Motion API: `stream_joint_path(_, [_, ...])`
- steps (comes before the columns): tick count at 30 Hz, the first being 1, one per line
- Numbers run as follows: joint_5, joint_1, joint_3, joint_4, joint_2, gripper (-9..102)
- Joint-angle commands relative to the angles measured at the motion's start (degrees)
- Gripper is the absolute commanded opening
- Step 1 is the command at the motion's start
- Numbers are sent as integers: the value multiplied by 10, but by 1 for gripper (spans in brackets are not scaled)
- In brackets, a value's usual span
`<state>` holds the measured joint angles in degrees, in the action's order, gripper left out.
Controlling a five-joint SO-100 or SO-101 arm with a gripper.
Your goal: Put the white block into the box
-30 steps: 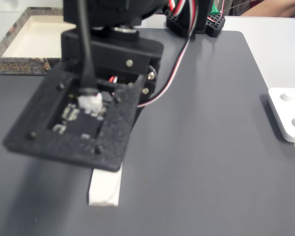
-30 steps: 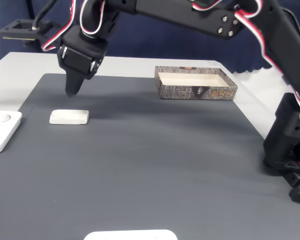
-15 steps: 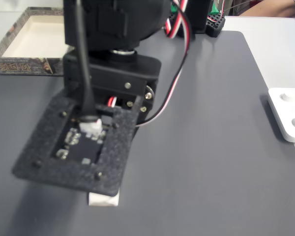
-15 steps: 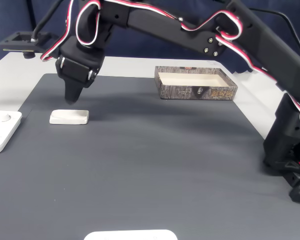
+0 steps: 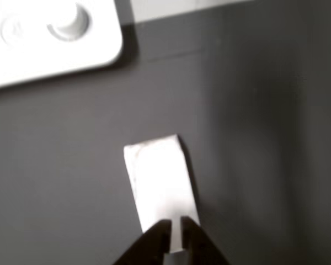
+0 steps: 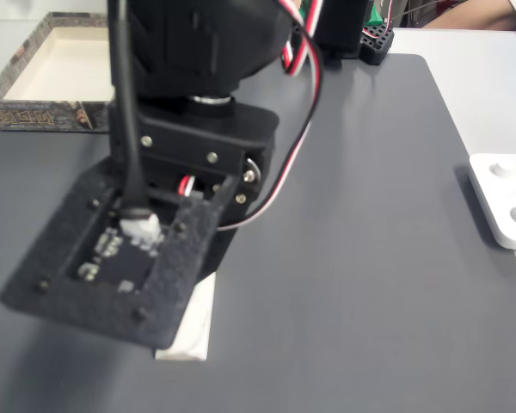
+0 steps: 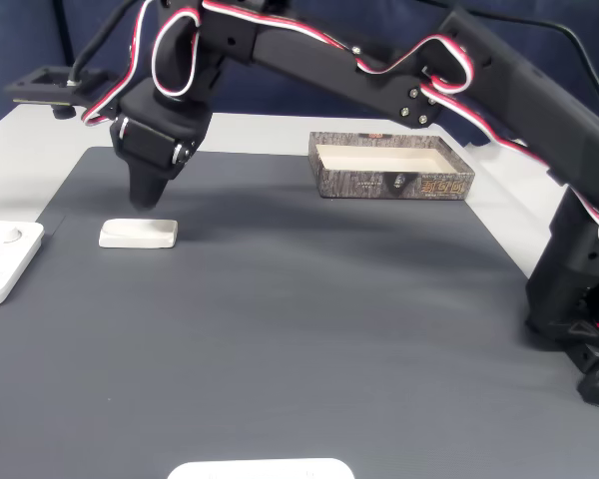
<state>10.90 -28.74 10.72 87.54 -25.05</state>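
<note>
Sitting empty, box (image 7: pixel 391 169), white block (image 7: pixel 138 234) well apart

White knobbed plate (image 6: pixel 503 206) on dark mat (image 6: pixel 370 258)

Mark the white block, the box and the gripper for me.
white block (image 7: pixel 138 234): fixed view, top face.
box (image 7: pixel 391 184): fixed view, patterned front wall.
gripper (image 5: pixel 172 234): other view, between its fingertips.
</note>
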Motion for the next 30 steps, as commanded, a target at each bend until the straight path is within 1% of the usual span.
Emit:
stream_joint_path(1, [39,-6,-45,-3,-11,-2])
stream_joint_path(10, [99,-15,-63,-5,-18,-2])
stream_joint_path(22, [105,-15,-80,-2,-10,-2])
stream_joint_path(23, [109,-15,-80,-1,-9,-2])
stream_joint_path(26, [166,-14,-76,-1,-8,-2])
stream_joint_path(30, [163,-15,-72,5,-8,-2])
